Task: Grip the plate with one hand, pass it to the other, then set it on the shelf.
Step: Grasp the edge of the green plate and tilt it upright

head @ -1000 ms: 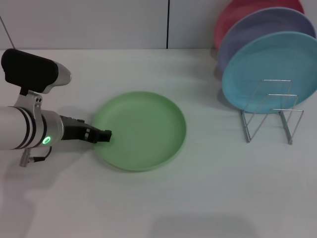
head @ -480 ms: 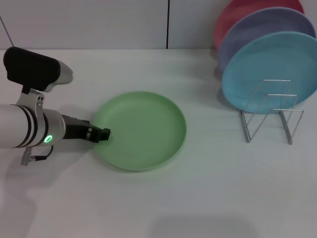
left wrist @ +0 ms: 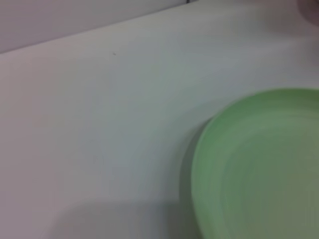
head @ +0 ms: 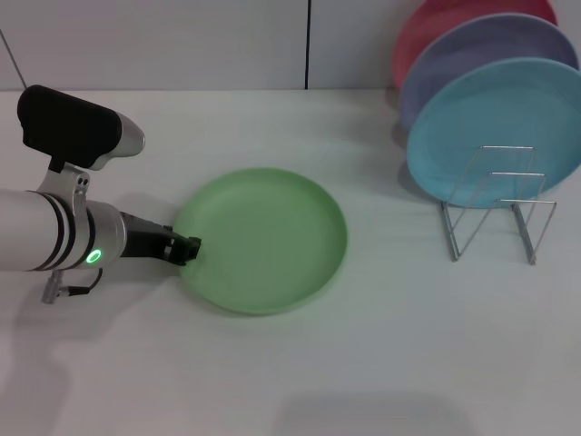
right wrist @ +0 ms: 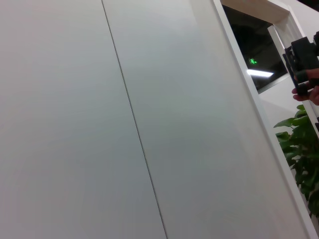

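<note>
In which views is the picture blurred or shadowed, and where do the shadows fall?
Head view: sharp, even light; the left gripper sits at the green plate's edge, and soft shadows lie under the arm and along the table's near edge. Left wrist view: the plate is soft and blurred, with a dark shadow beside its rim. Right wrist view: mostly a wall panel, evenly lit.

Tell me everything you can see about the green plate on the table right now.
The round, shallow, matte light-green plastic plate has a low raised rim and a plain, bare inside. It lies flat and face up on the white table, left of the silver wire dish rack and apart from it. The left arm's black gripper meets its left rim; whether the rim is actually clamped cannot be seen. The left wrist view shows the same rim edge close up.
</note>
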Available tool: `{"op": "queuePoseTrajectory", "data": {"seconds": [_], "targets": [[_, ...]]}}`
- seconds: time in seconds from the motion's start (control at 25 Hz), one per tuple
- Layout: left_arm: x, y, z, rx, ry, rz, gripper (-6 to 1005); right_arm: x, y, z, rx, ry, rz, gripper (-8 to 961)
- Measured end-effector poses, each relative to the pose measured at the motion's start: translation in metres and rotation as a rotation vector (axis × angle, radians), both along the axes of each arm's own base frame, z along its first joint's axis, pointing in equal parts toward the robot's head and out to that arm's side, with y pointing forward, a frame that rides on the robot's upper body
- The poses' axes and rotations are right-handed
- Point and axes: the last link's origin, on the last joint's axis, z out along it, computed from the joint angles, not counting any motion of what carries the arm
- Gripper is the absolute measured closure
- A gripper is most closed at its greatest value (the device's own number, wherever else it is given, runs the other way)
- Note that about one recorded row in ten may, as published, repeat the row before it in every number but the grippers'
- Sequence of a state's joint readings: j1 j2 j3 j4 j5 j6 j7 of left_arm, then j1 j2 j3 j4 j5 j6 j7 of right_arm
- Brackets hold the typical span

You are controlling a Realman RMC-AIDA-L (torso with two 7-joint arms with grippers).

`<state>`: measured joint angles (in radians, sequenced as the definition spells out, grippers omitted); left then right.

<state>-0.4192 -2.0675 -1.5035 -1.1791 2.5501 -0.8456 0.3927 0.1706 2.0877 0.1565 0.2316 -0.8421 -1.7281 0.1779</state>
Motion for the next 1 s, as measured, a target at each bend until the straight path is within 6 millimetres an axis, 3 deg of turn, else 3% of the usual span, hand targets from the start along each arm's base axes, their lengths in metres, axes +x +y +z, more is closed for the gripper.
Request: {"op": "queuePoseTrajectory", "data": {"seconds": [0.68,0.88,1.0], "targets": [[0.017,0.0,0.003,-0.008,0.005,-0.061,868,-0.005,-0.003,0.002,0.017,-0.007,0.053,123],[0.026,0.002,0.008,0.008,-0.002,-0.101,924,-0.031,-0.005,0.005,0.02,-0.109,0.214,123],[0.033,0.003,0.012,0.021,-0.006,-0.135,941,-0.06,-0.005,0.01,0.031,-0.21,0.438,124]]}}
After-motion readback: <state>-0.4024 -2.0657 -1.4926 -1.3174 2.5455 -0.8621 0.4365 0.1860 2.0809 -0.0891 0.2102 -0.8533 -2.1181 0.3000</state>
